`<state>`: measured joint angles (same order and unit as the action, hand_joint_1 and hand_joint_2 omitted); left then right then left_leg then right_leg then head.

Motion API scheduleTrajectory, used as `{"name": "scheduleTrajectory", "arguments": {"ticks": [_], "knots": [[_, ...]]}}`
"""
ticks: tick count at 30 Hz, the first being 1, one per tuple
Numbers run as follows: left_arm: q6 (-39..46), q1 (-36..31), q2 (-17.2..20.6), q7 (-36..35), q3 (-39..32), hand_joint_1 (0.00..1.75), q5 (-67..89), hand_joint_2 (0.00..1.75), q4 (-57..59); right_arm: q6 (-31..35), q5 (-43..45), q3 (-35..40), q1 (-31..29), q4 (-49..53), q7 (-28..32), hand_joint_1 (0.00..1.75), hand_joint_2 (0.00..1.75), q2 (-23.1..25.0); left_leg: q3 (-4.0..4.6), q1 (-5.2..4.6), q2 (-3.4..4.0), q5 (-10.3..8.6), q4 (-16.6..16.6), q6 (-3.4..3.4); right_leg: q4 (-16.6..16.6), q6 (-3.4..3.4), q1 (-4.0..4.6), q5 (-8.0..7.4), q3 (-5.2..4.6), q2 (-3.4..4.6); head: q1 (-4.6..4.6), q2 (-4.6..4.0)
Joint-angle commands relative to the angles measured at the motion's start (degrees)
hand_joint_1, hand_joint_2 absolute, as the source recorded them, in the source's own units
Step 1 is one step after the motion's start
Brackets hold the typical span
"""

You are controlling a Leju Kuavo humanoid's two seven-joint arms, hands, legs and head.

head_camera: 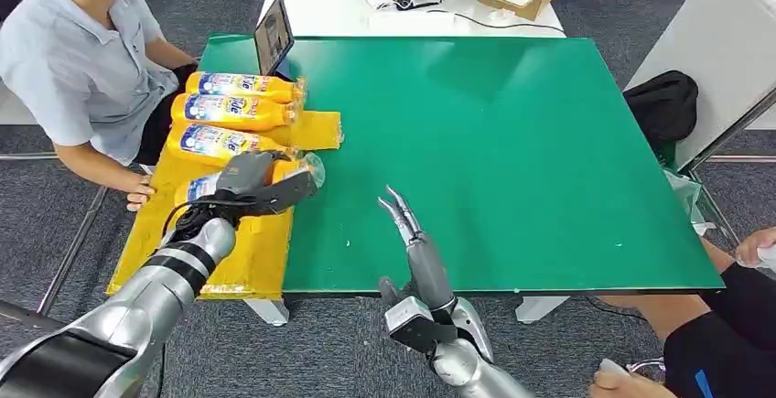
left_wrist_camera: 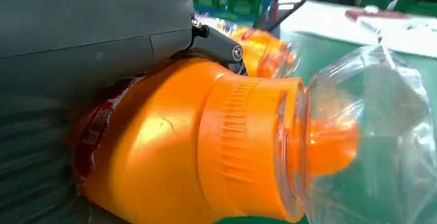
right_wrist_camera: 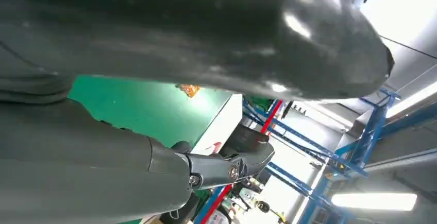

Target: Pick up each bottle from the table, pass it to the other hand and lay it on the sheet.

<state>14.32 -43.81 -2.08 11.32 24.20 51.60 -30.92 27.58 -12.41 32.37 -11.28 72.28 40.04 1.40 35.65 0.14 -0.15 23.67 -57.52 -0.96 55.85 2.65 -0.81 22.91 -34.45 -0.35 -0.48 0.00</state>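
Orange bottle (head_camera: 212, 184) lay clamped in the left hand (head_camera: 245, 181) fingers (head_camera: 291, 191), over the yellow sheet (head_camera: 238, 261), cap toward the right hand (head_camera: 403, 215), whose fingers were apart, empty.

The held bottle (left_wrist_camera: 170, 152) is glossy orange plastic with a ribbed collar and clear plastic cap (left_wrist_camera: 371, 131); the table (head_camera: 512, 160) is matt green.

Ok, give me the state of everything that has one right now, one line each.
left hand: grips a bottle, low over the yellow sheet
held bottle: capped, on its side
right hand: holds nothing, over the green table
three bottles: lying on the yellow sheet
tablet: propped up
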Motion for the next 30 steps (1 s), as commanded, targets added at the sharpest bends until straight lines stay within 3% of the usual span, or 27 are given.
{"name": "scheduleTrajectory", "arguments": {"ticks": [1, 9, 18, 19, 21, 22, 23, 30], "knots": [[3.16, -1.15, -0.87, -1.7, -0.14, 1.75, 2.86, 1.75, 12.03, -0.33, 0.6, 0.62, -1.29, -2.27, -0.04, 0.0, 0.0, 0.24, -0.32, 0.03, 0.09, 0.1, 0.05, 0.06, -0.04, -0.11, 0.04, 0.07, 0.28, 0.1, 0.0, 0.0], [5.36, 0.76, 1.52, -2.71, 1.3, 1.75, 6.3, 1.75, 13.94, -0.37, 0.51, 1.22, -0.28, -2.66, -0.04, 0.0, 0.0, 0.18, -0.26, 0.02, 0.11, 0.07, 0.08, 0.05, -0.04, -0.08, 0.03, 0.04, 0.22, 0.14, -0.02, 0.0], [4.73, 6.63, 2.57, 3.2, -0.76, 1.75, 4.49, 1.75, 15.31, 0.67, 1.25, 3.58, -0.43, -4.49, -0.04, 0.0, 0.0, -0.88, -0.5, 0.0, 0.4, 0.12, 0.17, 0.08, -0.06, -0.1, 0.01, 0.03, 0.35, 0.33, -0.04, 0.0], [3.89, 7.11, 2.45, 4.54, -1.25, 1.64, 3.91, 1.75, 15.32, 0.62, 1.36, 3.82, -0.52, -4.72, -0.04, 0.0, 0.0, -0.98, -0.59, 0.03, 0.42, 0.16, 0.16, 0.11, -0.06, -0.15, 0.05, 0.07, 0.42, 0.35, 0.0, 0.0], [3.89, 7.11, 2.45, 4.54, -1.25, 1.64, 3.91, 1.75, 15.32, 0.62, 1.36, 3.82, -0.52, -4.72, -0.04, 0.0, 0.0, -0.98, -0.6, -0.03, 0.37, 0.11, 0.2, 0.07, -0.07, -0.09, -0.02, 0.04, 0.47, 0.33, -0.02, 0.0], [3.25, 7.33, 2.36, 5.05, -1.61, 0.45, 3.49, 1.75, 15.39, 0.62, 1.4, 3.93, -0.55, -4.83, -0.04, 0.0, 0.0, -1.03, -0.77, 0.0, 0.46, 0.17, 0.24, 0.1, -0.12, -0.13, 0.01, 0.03, 0.62, 0.46, -0.02, 0.0], [2.13, 7.44, 2.3, 5.75, -1.85, 0.03, 3.16, 1.75, 15.46, 0.58, 1.42, 4.01, -0.62, -5.21, -0.04, 0.0, 0.0, -1.06, -0.75, -0.02, 0.39, 0.16, 0.22, 0.11, -0.07, -0.1, -0.01, 0.03, 0.6, 0.38, -0.04, 0.0], [-6.28, 8.5, 1.64, 13.51, -7.21, 0.0, -3.13, 1.75, 14.3, 0.7, 1.86, 4.96, -1.04, -6.35, -0.04, 0.0, 0.0, -2.03, -1.03, -0.03, 0.36, 0.16, 0.29, 0.11, -0.14, -0.13, -0.02, 0.03, 0.9, 0.4, 0.0, 0.0]]}}
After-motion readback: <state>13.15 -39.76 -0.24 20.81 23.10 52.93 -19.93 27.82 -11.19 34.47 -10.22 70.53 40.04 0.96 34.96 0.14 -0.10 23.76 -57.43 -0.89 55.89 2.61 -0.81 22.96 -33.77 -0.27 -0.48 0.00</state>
